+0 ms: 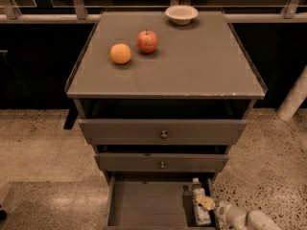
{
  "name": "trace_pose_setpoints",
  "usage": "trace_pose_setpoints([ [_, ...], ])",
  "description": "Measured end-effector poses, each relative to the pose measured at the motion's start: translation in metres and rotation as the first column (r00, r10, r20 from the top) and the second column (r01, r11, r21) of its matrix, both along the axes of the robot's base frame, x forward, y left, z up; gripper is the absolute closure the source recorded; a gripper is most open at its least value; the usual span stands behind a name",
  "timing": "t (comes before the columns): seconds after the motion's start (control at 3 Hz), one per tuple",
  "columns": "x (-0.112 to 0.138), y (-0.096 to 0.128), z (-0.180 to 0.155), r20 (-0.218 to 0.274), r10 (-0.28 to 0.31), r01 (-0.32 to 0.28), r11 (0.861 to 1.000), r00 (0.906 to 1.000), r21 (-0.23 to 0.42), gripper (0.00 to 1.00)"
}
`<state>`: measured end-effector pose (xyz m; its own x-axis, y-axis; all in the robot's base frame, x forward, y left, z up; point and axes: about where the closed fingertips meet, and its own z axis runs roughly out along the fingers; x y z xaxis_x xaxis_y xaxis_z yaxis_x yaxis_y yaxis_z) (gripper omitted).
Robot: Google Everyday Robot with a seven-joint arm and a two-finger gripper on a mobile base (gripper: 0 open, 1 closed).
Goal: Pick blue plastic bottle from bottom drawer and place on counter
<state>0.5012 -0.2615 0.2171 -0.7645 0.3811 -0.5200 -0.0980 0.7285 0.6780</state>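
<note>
A small clear plastic bottle with a white cap is held up over the right side of the flat grey bottom drawer. The gripper is closed on the bottle's middle, on a rounded white arm reaching in from the lower right. It appears to have hold of the bottle.

Low right, the gripper; its jaws clasp the blue plastic bottle over the bottom drawer.

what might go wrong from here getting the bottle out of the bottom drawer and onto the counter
1. The small clear plastic bottle hangs in the gripper by the right wall of the grey bottom drawer; the tight space may spoil the grasp.
2. Its cap end sits near the middle drawer front; a straight lift could knock it.
3. On the grey counter, the orange and red apple could get bumped.
</note>
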Motion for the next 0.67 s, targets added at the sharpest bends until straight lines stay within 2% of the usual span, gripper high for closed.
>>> trace_pose_setpoints([
  [0.33,-0.008,-0.012,0.030,0.029,0.062,-0.064,0.994,0.9977,0.085,1.00],
  [0.67,-0.017,0.006,0.040,0.044,0.123,-0.128,0.982,0.9915,0.140,1.00],
])
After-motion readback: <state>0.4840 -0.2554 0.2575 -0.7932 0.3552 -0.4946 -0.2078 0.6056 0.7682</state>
